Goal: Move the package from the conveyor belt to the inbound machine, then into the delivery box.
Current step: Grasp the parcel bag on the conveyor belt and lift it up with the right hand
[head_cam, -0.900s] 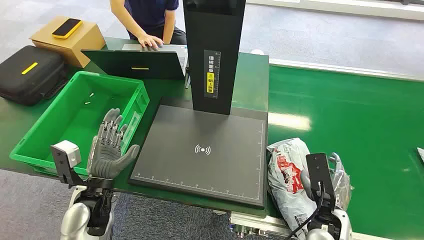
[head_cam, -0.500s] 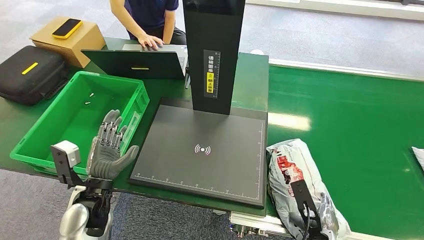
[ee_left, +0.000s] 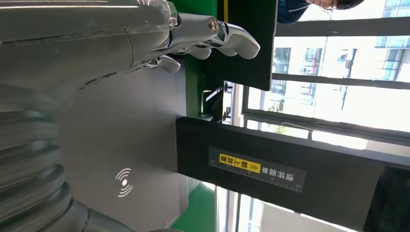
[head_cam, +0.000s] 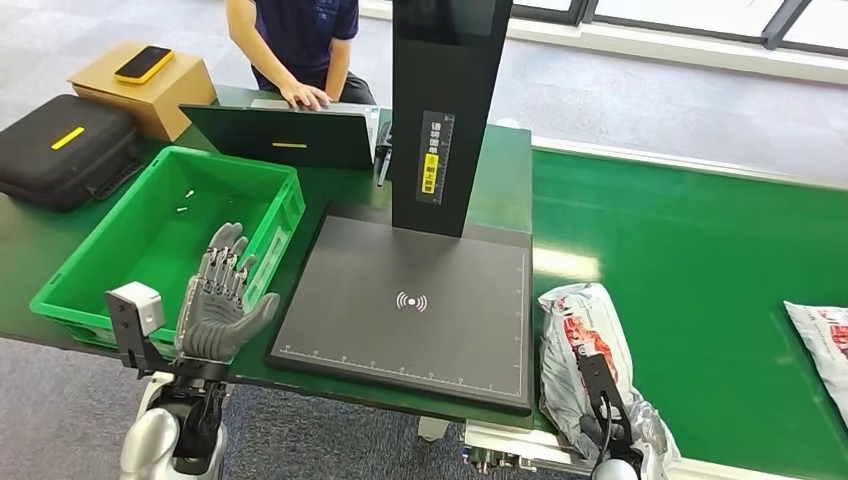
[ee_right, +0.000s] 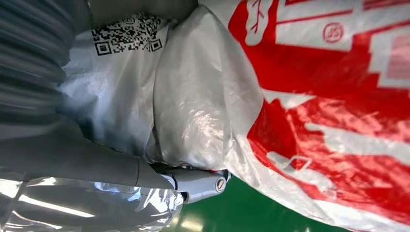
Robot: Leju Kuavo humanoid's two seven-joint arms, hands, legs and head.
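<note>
A white plastic package (head_cam: pixel 578 330) with red print lies on the green conveyor belt (head_cam: pixel 700 260), just right of the inbound machine's black plate (head_cam: pixel 411 301). My right hand (head_cam: pixel 608 432) is down on the package's near end. In the right wrist view that hand (ee_right: pixel 72 154) wraps the package (ee_right: pixel 203 111), its thumb (ee_right: pixel 198 183) pressed under the crinkled film. My left hand (head_cam: pixel 222 300) is raised with fingers spread and nothing in it, between the green delivery box (head_cam: pixel 75 290) and the plate; the left wrist view shows its fingers (ee_left: pixel 212 34) extended.
The machine's black tower (head_cam: pixel 445 110) stands at the back of the plate. A second package (head_cam: pixel 825 335) lies at the belt's right edge. A person types on a laptop (head_cam: pixel 285 135) behind the box. A black case (head_cam: pixel 60 150) and a cardboard box (head_cam: pixel 140 85) sit at far left.
My right arm has sunk lower onto the package's near end. The second package has come further in along the belt from the right. The head view has shifted a little; my left hand stays raised.
</note>
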